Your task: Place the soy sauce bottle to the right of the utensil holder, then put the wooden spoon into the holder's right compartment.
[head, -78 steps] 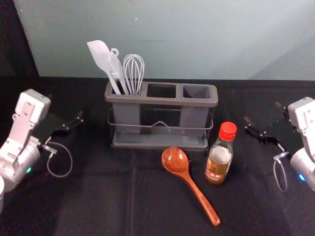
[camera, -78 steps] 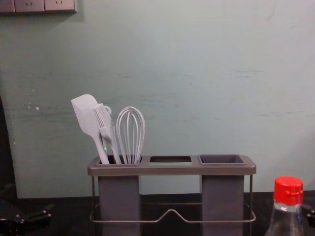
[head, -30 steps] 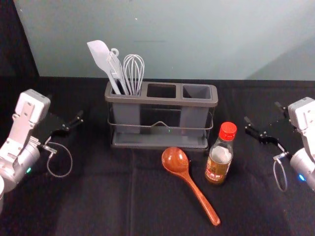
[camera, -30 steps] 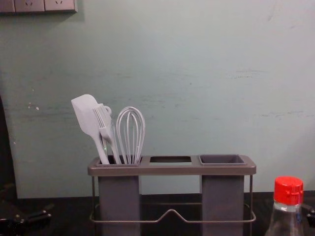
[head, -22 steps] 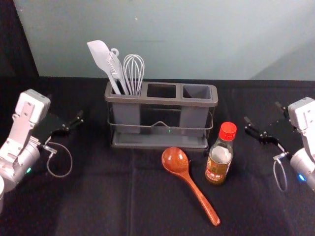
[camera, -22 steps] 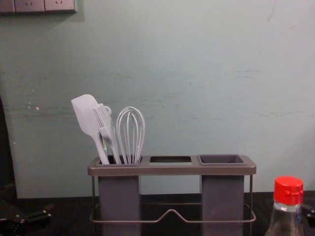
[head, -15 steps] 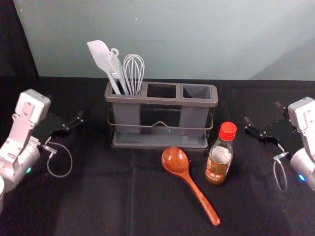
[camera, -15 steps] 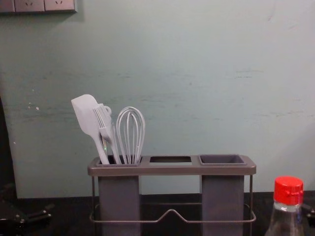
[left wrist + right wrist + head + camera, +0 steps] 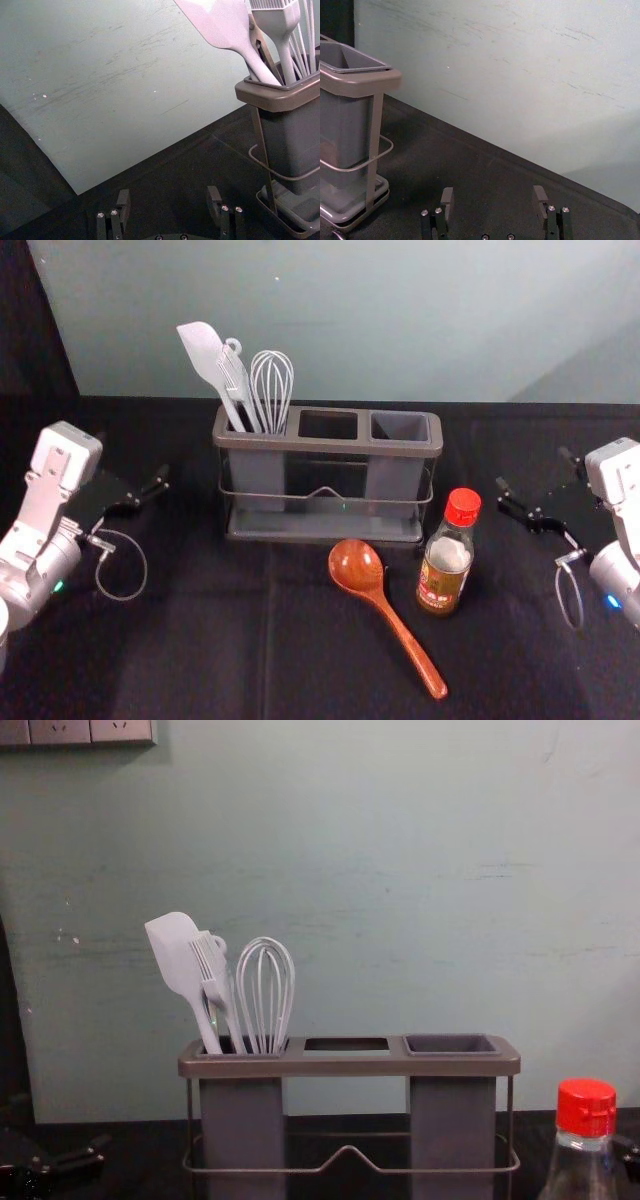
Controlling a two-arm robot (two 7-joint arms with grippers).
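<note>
Lifting soy sauce bottle [image 9: 443, 580] judged step in hand. Bottle upright in front of utensil holder's [image 9: 330, 444] right end; wooden spoon [image 9: 388, 615] just beside it, on left. Best approach: level from right, straddle body below red cap [image 9: 463, 506], close gently, raise straight, keep clear of spoon, set down upright. Bottle relative to fingers: well apart, left of right gripper [image 9: 534, 468] and nearer robot. Right fingers spread wide, holding nothing. Left gripper [image 9: 168, 192] idle left of holder, fingers wide, empty.
</note>
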